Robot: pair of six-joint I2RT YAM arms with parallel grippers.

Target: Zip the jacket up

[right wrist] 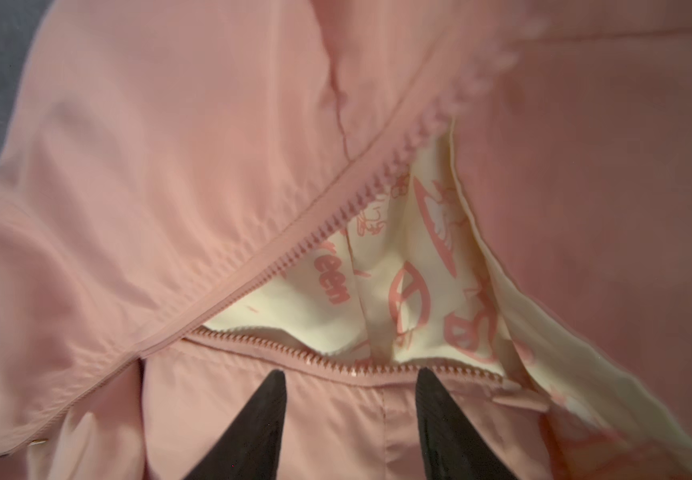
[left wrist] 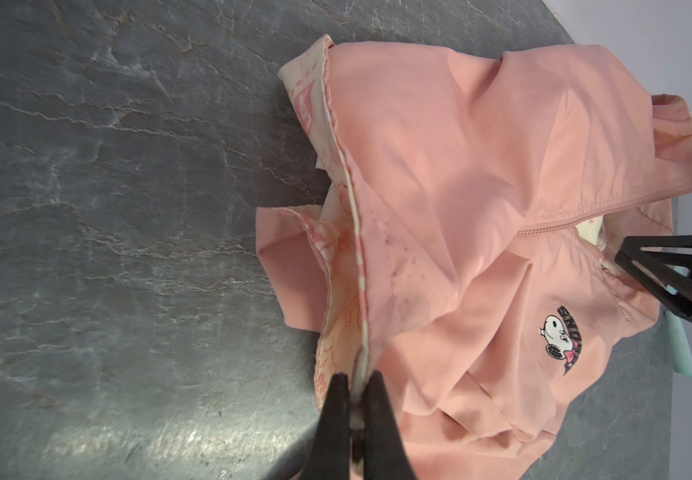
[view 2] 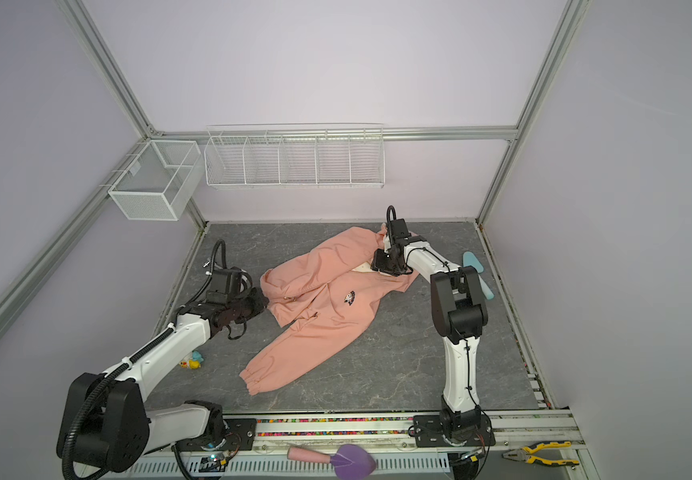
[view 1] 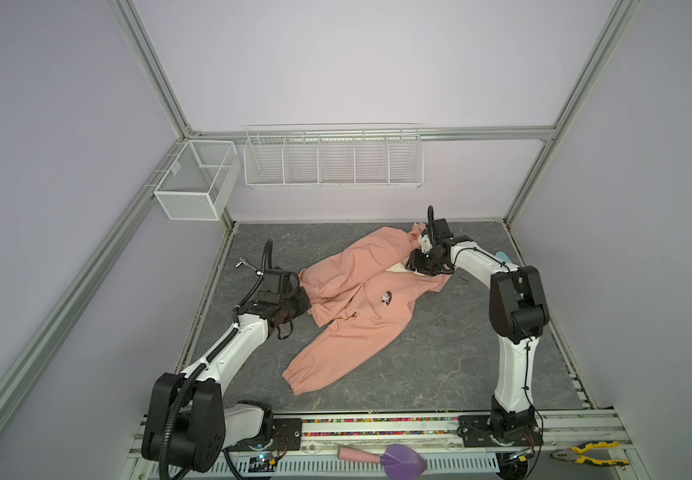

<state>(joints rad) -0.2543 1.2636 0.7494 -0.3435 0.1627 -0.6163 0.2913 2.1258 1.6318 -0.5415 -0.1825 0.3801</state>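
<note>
Salmon jacket (view 1: 360, 307): left tool (left wrist: 356, 399) clamps the hem (left wrist: 361, 291); right tool (right wrist: 348, 386) stands half open, empty, over parted zipper teeth (right wrist: 323, 232). A taut hem should steady any pull.

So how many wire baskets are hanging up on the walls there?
2. A small mesh basket hangs at the left, near the corner. A long divided basket hangs just right of it on the back wall. None seems hidden.
</note>
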